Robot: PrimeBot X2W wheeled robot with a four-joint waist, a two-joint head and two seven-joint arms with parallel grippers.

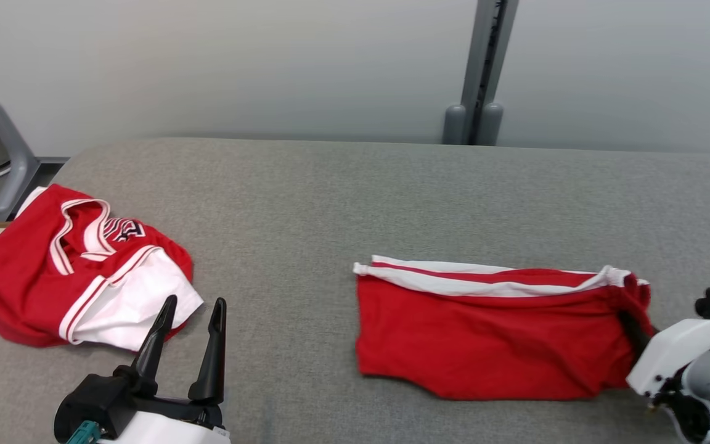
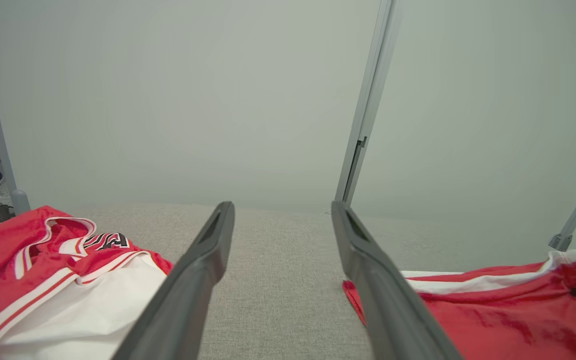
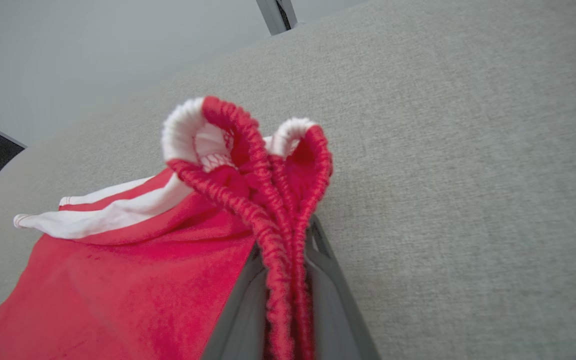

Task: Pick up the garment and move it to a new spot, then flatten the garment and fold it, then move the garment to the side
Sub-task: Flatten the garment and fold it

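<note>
Right gripper, with its two long dark fingers drawn close, is pinching the gathered elastic waistband of the red fabric shorts with a white side stripe. From the wrist the waistband bunches up into two loops between the fingers, red outside and white on the inner lip. In the head view the fingertips are buried in the right end of the shorts, so only the white wrist housing shows clearly there.

The shorts lie on the right half of the grey woven-cloth table top, spread mostly flat. The white stripe runs along the far edge, and the leg end points toward the middle of the table.

Over on the other side, the left gripper hovers with its dark fingers spread wide and nothing between them. Just beyond its fingertips sits a crumpled red-and-white sports jersey with dark lettering, well apart from the shorts. A pale grey upright post stands behind the table against the light wall.
</note>
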